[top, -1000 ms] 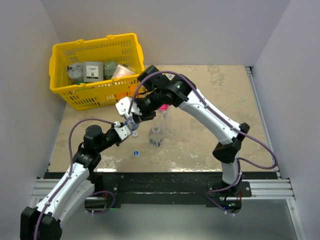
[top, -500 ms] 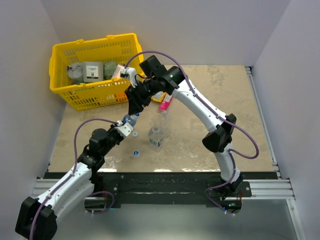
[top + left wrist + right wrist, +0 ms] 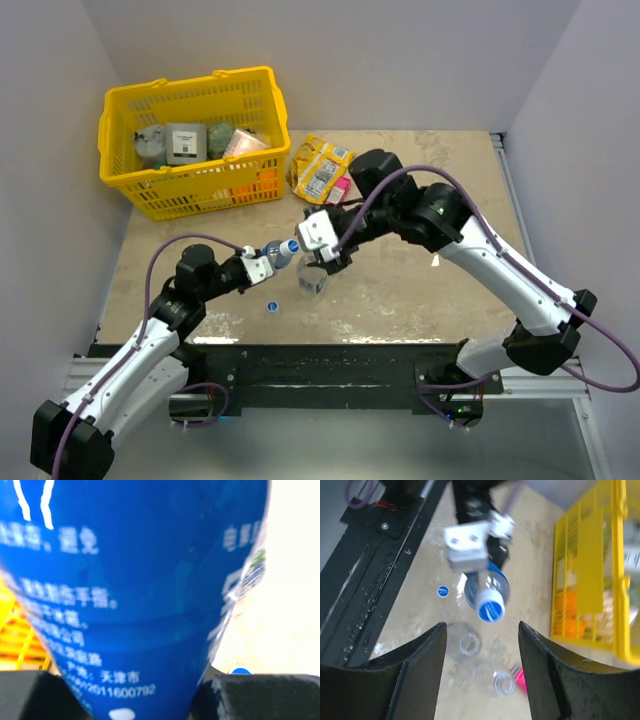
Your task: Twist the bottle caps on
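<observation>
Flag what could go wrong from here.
1. The right gripper is open, off the blue cap on the blue-label bottle, which the left gripper holds tilted; if that cap isn't tight it may drop off.
2. Two uncapped bottles stand close by the right gripper; a low move could topple them.
3. The loose blue cap lies flat on the table, awkward to pinch.

From above and behind, the top view takes in the whole surface (image 3: 450,180). Both wrist views share the blue bottle (image 3: 140,595), the left one pressed close.
</observation>
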`<move>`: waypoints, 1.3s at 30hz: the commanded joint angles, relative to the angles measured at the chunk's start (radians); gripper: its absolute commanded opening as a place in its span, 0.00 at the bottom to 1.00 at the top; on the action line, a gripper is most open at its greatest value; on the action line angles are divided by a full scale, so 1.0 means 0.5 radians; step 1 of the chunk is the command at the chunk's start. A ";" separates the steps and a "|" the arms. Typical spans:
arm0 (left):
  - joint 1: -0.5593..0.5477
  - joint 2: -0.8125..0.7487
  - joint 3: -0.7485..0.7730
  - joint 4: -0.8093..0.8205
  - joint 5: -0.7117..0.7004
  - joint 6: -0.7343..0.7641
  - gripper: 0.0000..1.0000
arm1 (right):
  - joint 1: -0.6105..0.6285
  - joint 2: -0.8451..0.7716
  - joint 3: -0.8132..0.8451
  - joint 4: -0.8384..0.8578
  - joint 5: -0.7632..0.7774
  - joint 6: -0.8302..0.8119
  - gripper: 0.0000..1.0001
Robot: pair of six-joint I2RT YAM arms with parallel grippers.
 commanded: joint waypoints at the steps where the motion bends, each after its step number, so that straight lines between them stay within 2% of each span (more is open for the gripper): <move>1: 0.005 0.018 0.139 -0.103 0.208 0.120 0.00 | 0.072 -0.005 -0.130 0.071 0.072 -0.683 0.62; 4: 0.005 0.027 0.176 -0.124 0.220 0.138 0.00 | 0.105 0.017 -0.108 -0.003 0.078 -0.855 0.62; 9: 0.005 0.030 0.222 -0.173 0.275 0.206 0.00 | 0.142 0.069 -0.081 0.013 0.087 -0.923 0.61; 15: 0.005 0.030 0.235 -0.170 0.275 0.236 0.00 | 0.167 0.109 -0.038 -0.079 0.096 -1.021 0.56; 20: 0.005 0.036 0.228 -0.143 0.284 0.239 0.00 | 0.182 0.145 0.005 -0.147 0.106 -1.052 0.45; 23: 0.005 0.048 0.222 -0.115 0.278 0.230 0.00 | 0.191 0.179 0.048 -0.178 0.090 -1.042 0.34; 25: 0.005 0.064 0.213 -0.075 0.236 0.203 0.00 | 0.194 0.204 0.076 -0.162 0.090 -0.899 0.23; 26: 0.005 0.067 0.198 -0.045 0.211 0.172 0.00 | 0.194 0.255 0.119 -0.089 0.111 -0.774 0.19; 27: 0.002 0.070 0.186 0.031 0.123 0.087 0.00 | 0.194 0.295 0.165 -0.028 0.145 -0.359 0.11; 29: 0.002 0.052 0.137 0.197 -0.009 -0.051 0.00 | 0.170 0.509 0.409 -0.051 0.185 0.030 0.00; 30: 0.002 0.033 0.118 0.319 -0.159 -0.177 0.00 | 0.152 0.587 0.502 -0.073 0.170 0.399 0.00; 32: -0.001 0.030 0.084 0.431 -0.356 -0.318 0.00 | 0.045 0.746 0.737 -0.113 0.060 0.781 0.00; 33: -0.022 0.051 0.090 0.458 -0.548 -0.362 0.00 | 0.004 0.880 0.781 -0.101 -0.047 1.199 0.00; 35: -0.120 0.079 0.096 0.498 -0.907 -0.365 0.00 | -0.139 0.995 0.776 -0.031 -0.207 1.634 0.00; 36: -0.148 0.109 0.100 0.541 -0.985 -0.277 0.00 | -0.174 1.001 0.657 0.097 -0.365 2.098 0.00; 39: -0.203 0.143 0.060 0.667 -1.169 -0.047 0.00 | -0.174 0.998 0.447 0.252 -0.434 2.249 0.00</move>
